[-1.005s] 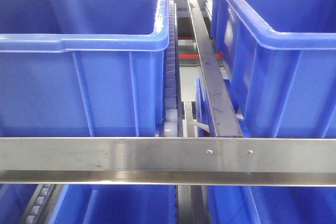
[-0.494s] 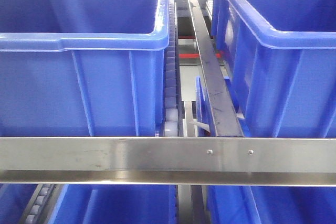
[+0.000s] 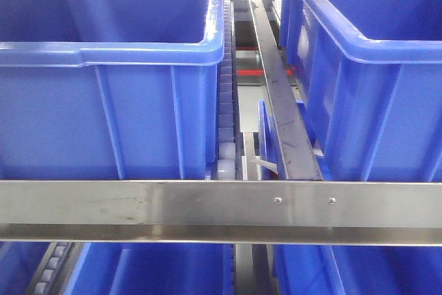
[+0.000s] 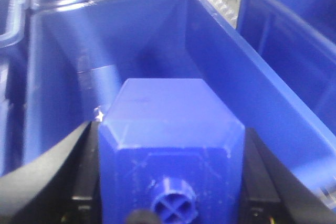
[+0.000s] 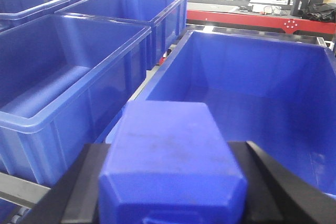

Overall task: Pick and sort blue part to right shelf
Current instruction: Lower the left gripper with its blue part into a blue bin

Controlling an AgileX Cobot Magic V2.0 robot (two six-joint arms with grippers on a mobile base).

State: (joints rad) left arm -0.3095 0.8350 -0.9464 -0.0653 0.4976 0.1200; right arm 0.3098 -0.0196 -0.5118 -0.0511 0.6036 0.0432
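In the left wrist view a blue part (image 4: 168,124), a chamfered block with a round cross-marked stud, sits between the black fingers (image 4: 86,161) of my left gripper (image 4: 170,150), which is shut on it over the inside of a blue bin (image 4: 58,77). A second blue part (image 5: 170,145) is clamped in my right gripper (image 5: 170,182), just above the near rim of a large blue bin (image 5: 262,93). The right shelf shows in the front view as a steel front rail (image 3: 173,205) with blue bins (image 3: 103,101) behind it. Neither gripper appears in the front view.
A pale roller track (image 3: 226,115) and a steel divider bar (image 3: 276,94) run between the left bin and the right bin (image 3: 373,88). More blue bins (image 3: 159,267) sit on the level below. Further bins (image 5: 58,77) stand left of my right gripper; a red-edged bench (image 5: 252,17) lies behind.
The front view has drifted slightly, so the right bin and divider bar sit a little further right in the frame. Nothing on the shelf has moved.
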